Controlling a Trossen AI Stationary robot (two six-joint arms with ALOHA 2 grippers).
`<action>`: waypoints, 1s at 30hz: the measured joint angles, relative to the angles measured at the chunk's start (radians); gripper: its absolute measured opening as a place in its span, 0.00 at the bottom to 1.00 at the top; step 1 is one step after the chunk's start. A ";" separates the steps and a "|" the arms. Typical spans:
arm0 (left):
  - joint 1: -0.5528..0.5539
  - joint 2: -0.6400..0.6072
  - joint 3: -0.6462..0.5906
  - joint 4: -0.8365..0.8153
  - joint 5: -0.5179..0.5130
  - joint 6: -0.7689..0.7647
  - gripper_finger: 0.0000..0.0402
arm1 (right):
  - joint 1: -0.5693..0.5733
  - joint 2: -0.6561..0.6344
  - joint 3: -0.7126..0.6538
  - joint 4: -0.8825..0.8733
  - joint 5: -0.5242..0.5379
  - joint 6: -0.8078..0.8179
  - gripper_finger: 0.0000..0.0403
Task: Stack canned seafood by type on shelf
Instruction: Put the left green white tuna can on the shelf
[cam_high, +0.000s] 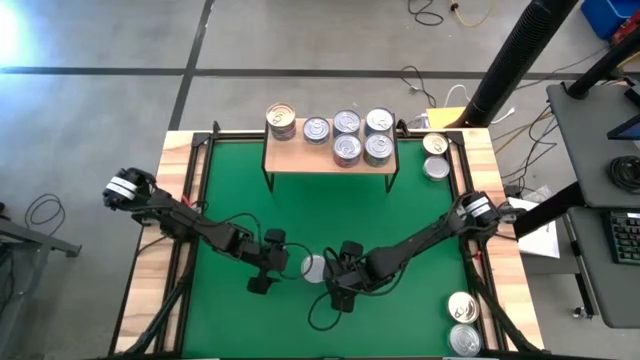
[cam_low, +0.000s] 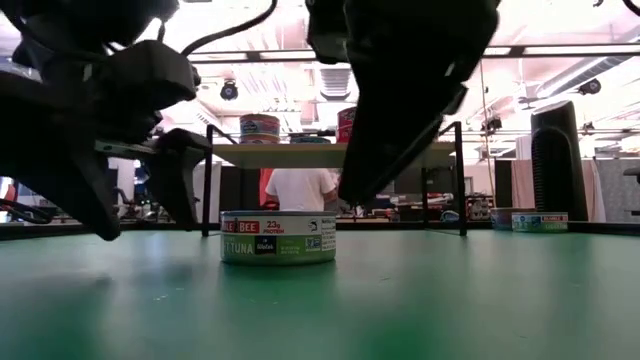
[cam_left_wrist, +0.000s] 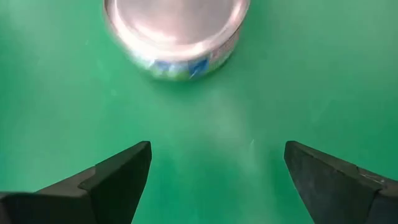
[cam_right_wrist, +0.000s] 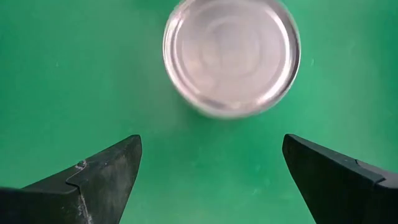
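My right hand (cam_high: 332, 272) hangs low over the green worktop (cam_high: 400, 220) with its fingers (cam_right_wrist: 99, 177) spread wide and nothing between them; the tuna tin (cam_right_wrist: 231, 56) sits just ahead of the gap, lid up, untouched. My left hand (cam_high: 278, 268) is on the tin's other side, equally spread and empty, so the tin (cam_high: 314, 267) lies between my two hands near the front middle of the worktop. In the low view its label (cam_low: 278, 238) reads tuna, and it stands flat and upright.

To do this pick well, I judge that only one hand should close on it. I would ease the right hand forward until the tin's widest part is centred between the fingers, drop low enough to catch the side wall rather than the rim, then close squarely so the short, slick tin does not squirt out. The left hand should hold off to avoid a clash.

Counting tins from above: six show on the shelf (cam_high: 290, 158), one gold-topped (cam_high: 281, 121) and five silver. Two sit at the worktop's far right edge (cam_high: 435, 156), two at the near right corner (cam_high: 462, 322), plus the one between my hands, eleven in all that I can see
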 joint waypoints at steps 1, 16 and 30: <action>0.000 0.002 -0.023 0.065 0.019 -0.016 0.88 | -0.006 0.000 0.000 0.011 0.001 -0.018 0.95; 0.040 0.124 -0.081 0.328 0.028 -0.035 0.88 | -0.099 -0.009 -0.009 -0.067 -0.062 -0.181 0.95; 0.040 0.178 -0.052 0.453 0.031 0.020 0.88 | -0.081 -0.016 0.029 -0.078 -0.121 -0.097 0.95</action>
